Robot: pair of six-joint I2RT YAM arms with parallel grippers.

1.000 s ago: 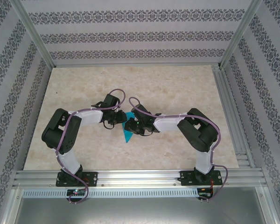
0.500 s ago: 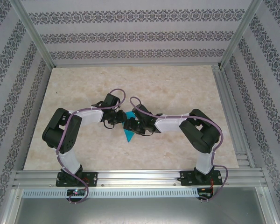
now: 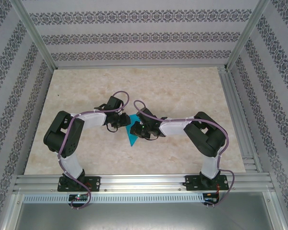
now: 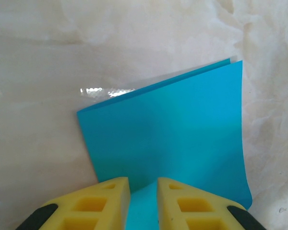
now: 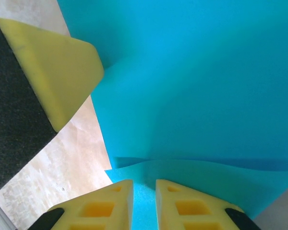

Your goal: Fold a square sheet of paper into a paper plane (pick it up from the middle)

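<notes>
**Ana:** What is the left hand (image 4: pixel 143 186) doing?

**Ben:** Its two yellow fingers (image 4: pixel 105 191) are part open at the near edge of the square sheet of paper (image 4: pixel 173 129). The paper goes right in between them.

**Ana:** And the right hand (image 5: pixel 144 189)?

**Ben:** Same thing. Its fingers are close together with a wavy bit of the blue paper in the gap, but it is not gripping yet either. One finger of the left hand is just beside it, touching the sheet.

**Ana:** So what is the job now?

**Ben:** I think they are making a fold. Both hands should hold tight and move slowly together, so the edges line up. If one pulls harder, the thin paper could rip or slip out. Then it needs pressing flat on the counter (image 4: pixel 62 57) so the crease is sharp.

**Ana:** What does the paper look like?

**Ben:** It is bright turquoise blue, plain and smooth. It is folded over already, and at the far edge a second layer peeks out behind. It bends a little. From above it is a pointy shape between the two hands, in the middle of the counter. Lots of folds are left to do.

**Ana:** Is it lying on the counter?

**Ben:** I cannot tell.
</notes>
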